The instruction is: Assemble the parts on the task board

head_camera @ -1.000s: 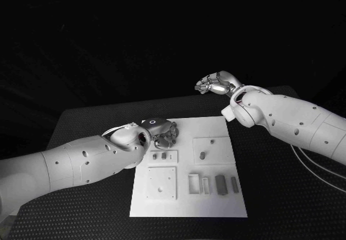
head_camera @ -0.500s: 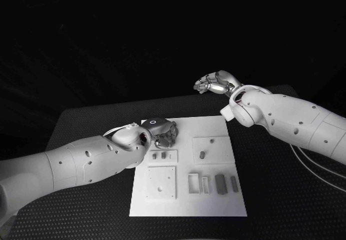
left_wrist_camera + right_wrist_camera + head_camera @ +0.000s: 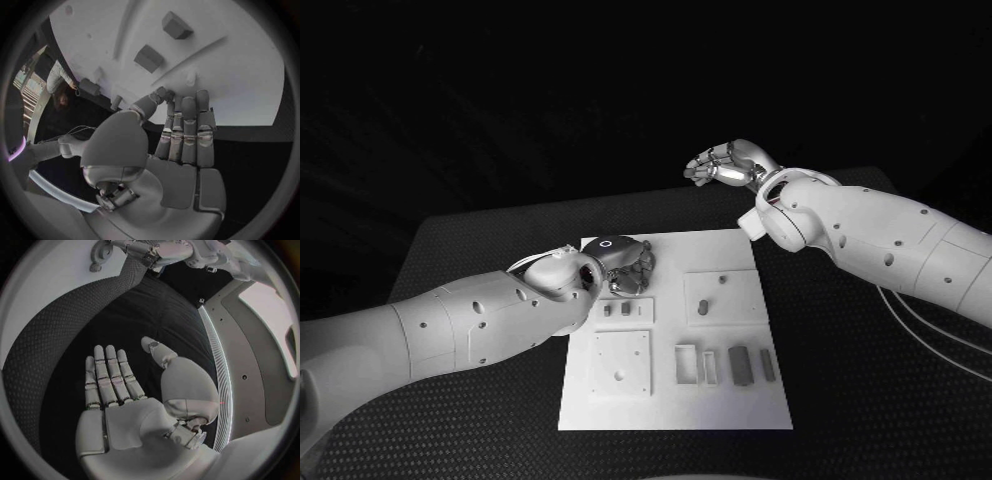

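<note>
Where the head view looks down on the black textured desk (image 3: 473,250), the flat white rectangular task board (image 3: 678,405) lies at its middle, with small grey block-shaped parts (image 3: 740,366) standing in a row toward 4 o'clock of the board's centre and two more small ones at about 10 o'clock. The silver left hand (image 3: 625,265) hovers over the board's far-left corner, at 11 o'clock, fingers bent downward; whether they touch the board or grip anything cannot be told here, as the wrist hides the palm. The silver right hand (image 3: 728,167) hangs beyond the desk's far edge, at 1 o'clock from the board, well apart from it, fingers stretched out.

In the left wrist view, the left hand (image 3: 178,145) shows its fingers straight and close together, the thumb alongside, nothing between them, tips reaching over the board's edge (image 3: 250,85) near two grey parts (image 3: 149,57).

In the right wrist view, the right hand (image 3: 134,390) lies flat, fingers stretched, thumb apart, holding nothing in front of the black cloth beyond the desk. The left arm is cut off at the rim.
</note>
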Available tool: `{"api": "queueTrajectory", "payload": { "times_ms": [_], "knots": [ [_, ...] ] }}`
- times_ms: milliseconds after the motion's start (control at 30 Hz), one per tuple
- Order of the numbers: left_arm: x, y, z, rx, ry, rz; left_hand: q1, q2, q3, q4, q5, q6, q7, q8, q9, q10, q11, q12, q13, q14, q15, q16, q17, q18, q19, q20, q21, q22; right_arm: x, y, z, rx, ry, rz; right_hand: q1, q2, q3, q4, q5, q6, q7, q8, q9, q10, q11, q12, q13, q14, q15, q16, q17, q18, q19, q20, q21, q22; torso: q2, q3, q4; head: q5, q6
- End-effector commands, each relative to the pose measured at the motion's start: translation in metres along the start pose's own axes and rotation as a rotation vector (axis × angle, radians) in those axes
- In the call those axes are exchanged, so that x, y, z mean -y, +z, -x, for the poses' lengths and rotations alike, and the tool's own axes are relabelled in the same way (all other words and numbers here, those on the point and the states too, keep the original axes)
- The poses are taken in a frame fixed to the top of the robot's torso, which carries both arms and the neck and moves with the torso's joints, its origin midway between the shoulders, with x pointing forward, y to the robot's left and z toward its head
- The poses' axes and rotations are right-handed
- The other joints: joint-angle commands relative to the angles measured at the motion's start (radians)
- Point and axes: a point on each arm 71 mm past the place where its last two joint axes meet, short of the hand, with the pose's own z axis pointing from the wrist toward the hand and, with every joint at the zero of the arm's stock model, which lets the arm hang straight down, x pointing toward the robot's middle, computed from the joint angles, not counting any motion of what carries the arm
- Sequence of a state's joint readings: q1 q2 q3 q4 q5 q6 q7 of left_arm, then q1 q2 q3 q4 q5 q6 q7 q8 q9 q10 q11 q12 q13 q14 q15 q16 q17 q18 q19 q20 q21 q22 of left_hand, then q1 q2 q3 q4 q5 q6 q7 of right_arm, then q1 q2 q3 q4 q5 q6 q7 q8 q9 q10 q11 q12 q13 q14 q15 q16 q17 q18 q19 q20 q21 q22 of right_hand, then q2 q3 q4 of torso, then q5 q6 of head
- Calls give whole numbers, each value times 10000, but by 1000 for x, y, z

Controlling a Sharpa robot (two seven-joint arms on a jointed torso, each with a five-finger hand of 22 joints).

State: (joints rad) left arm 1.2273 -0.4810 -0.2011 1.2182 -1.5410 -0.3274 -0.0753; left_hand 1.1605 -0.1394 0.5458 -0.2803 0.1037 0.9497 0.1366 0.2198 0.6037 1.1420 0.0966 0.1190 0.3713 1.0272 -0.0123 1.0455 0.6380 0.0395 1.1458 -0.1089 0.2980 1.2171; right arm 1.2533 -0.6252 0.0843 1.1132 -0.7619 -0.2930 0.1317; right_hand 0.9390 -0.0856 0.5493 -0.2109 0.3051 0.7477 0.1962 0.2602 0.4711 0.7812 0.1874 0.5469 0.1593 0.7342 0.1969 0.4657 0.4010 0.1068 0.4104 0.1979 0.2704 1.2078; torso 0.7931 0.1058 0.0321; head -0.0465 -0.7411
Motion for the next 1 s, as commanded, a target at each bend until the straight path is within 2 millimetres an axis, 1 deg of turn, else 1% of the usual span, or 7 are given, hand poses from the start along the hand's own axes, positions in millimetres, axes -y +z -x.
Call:
{"api": "queueTrajectory", "payload": {
  "times_ms": [33,233,467,700,833,1000],
  "knots": [
    [1,0,-1,-88,45,-31,54,98,62,-21,50,69,28,-11,-21,113,8,-71,1,84,-1,73,26,303,113,-16,63,31,-1,0,-2,-174,56,113,64,23,-58,21,35,-64,288,56,-14,30,37,-51,-19,25,41,-68,-16,-160,-29,-10,-47,16,-19,-11,2,3,-16],
    [3,0,-3,-350,18,-140,83,158,70,-27,58,172,16,35,-46,318,-56,-66,24,166,-59,141,83,313,206,-55,121,99,-1,0,-2,-167,53,101,62,23,-61,23,35,-65,287,57,-16,35,37,-54,-31,27,41,-76,-20,-158,-25,-9,-50,21,-16,-16,0,-5,-22],
    [4,2,-6,-546,27,-111,135,166,86,-62,86,225,-15,57,-60,371,-72,-91,27,159,-75,144,101,307,199,-71,119,124,-1,0,-3,-184,60,113,62,24,-64,26,35,-65,286,59,-19,41,37,-58,-46,32,41,-86,-25,-156,-22,-9,-56,27,-17,-12,0,-9,-27],
    [5,2,-13,-613,-8,-59,204,225,115,-62,98,280,-4,80,-74,446,-93,-105,36,180,-95,160,122,302,221,-88,131,151,-1,0,-2,-194,59,107,59,25,-68,30,35,-65,285,62,-22,48,37,-63,-62,37,41,-96,-30,-155,-19,-8,-62,33,-12,-21,-1,-21,-32],
    [5,2,-15,-649,-31,-58,223,270,128,-53,98,320,4,97,-82,499,-108,-111,42,210,-110,175,136,299,254,-101,146,170,-1,0,-2,-202,59,103,58,24,-69,31,35,-65,285,63,-24,51,37,-64,-68,39,41,-100,-32,-154,-19,-7,-65,35,-1,-10,-6,-36,-43],
    [4,1,-16,-693,4,-13,280,325,155,-57,103,450,-9,156,-96,675,-168,-110,66,329,-171,237,181,304,371,-153,202,227,-1,-1,-2,-200,57,98,58,23,-71,31,35,-65,285,64,-25,53,37,-66,-74,41,41,-104,-34,-153,-18,-7,-68,38,-8,-9,-5,-44,-61]
  ]
}}
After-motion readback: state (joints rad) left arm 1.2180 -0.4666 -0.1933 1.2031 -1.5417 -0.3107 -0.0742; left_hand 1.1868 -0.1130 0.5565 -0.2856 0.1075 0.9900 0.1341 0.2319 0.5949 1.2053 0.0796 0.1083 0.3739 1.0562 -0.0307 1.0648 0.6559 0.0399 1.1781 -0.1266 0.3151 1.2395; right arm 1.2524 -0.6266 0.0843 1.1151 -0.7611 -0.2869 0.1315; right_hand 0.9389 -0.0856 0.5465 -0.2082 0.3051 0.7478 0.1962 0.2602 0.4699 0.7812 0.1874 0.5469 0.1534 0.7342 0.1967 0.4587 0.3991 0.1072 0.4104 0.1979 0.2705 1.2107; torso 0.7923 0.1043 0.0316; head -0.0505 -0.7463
